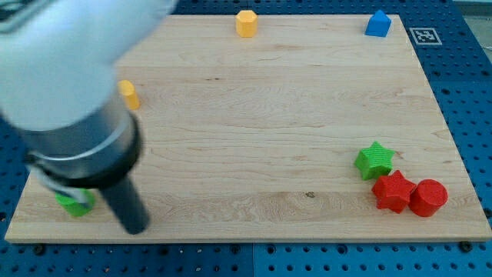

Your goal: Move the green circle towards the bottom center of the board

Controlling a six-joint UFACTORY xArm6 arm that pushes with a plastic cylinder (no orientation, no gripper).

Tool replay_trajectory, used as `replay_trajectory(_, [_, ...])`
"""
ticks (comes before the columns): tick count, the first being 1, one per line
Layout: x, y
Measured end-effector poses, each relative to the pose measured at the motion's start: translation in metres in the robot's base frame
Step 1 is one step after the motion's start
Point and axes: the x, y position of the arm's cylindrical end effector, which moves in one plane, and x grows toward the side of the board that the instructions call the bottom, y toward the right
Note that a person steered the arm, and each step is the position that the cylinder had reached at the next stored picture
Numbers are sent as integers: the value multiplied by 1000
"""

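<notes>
My tip [134, 227], a bare rod with no claw, sits near the board's [254, 123] bottom-left corner, just right of the green circle [74, 203].

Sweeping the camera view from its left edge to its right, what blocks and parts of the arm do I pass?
Green block half hidden under the arm → yellow block → my tip → yellow hexagon block → green star block → blue block → red star block → red round block.
</notes>
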Motion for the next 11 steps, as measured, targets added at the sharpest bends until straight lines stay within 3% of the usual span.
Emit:
replay_trajectory(1, [0,-61])
replay_trajectory(3, [-1,-117])
replay_trajectory(4, [-28,-120])
replay_trajectory(6, [-28,-113])
replay_trajectory(9, [-27,-32])
replay_trajectory(11, [-38,-27])
